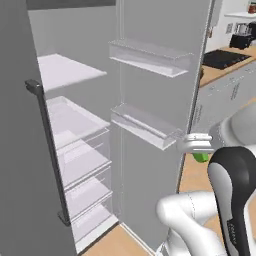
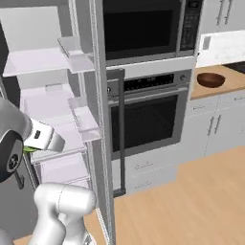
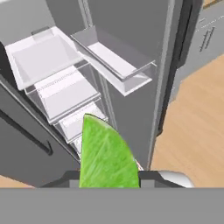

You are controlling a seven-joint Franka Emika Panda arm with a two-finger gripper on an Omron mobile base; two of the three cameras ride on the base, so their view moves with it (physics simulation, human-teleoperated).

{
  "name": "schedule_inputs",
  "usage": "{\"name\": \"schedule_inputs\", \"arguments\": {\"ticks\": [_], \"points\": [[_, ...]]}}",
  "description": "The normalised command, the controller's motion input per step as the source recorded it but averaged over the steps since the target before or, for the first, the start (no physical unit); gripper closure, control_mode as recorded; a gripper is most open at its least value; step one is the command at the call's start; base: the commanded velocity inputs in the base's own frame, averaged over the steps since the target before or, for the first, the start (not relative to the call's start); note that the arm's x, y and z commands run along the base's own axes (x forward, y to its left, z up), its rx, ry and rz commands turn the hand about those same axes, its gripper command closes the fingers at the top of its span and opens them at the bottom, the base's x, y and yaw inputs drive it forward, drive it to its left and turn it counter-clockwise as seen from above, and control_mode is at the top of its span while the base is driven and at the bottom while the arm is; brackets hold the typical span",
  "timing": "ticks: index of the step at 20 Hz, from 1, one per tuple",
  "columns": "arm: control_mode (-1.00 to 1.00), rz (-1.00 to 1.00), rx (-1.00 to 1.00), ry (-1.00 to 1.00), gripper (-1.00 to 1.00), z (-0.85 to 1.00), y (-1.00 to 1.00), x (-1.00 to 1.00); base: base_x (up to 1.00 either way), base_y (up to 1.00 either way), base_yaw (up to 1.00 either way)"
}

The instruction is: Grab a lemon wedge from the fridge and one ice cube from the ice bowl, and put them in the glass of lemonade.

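The fridge stands open, with white shelves, clear drawers and door bins showing. My gripper is shut on the lemon wedge, a bright green wedge that stands up between the dark fingertips, curved side to the right. From the left base view the gripper hangs just outside the open door's edge, with the wedge peeking out below it. The wedge also shows beside the hand in the right base view. The dark-brown ice bowl sits on the wooden counter at far right. The ice cube and the glass of lemonade are out of view.
The left fridge door with its dark bar handle is shut. A built-in oven and microwave stand right of the fridge. A counter with a black cooktop lies beyond the open door. Wooden floor stretches to the right.
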Motion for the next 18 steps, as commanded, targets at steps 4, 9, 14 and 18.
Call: {"name": "schedule_inputs", "arguments": {"ticks": [4, 9, 14, 18], "points": [[1.00, 0.00, 0.00, 0.00, 1.00, 0.00, 0.00, 0.00, 0.04, -0.03, -0.89], [1.00, 0.00, 0.00, 0.00, 1.00, 0.00, 0.00, 0.00, 0.00, -0.45, -0.67], [1.00, 0.00, 0.00, 0.00, 1.00, 0.00, 0.00, 0.00, 0.15, -0.73, -0.04], [1.00, 0.00, 0.00, 0.00, 1.00, 0.00, 0.00, 0.00, 0.51, -0.76, 0.18]]}}
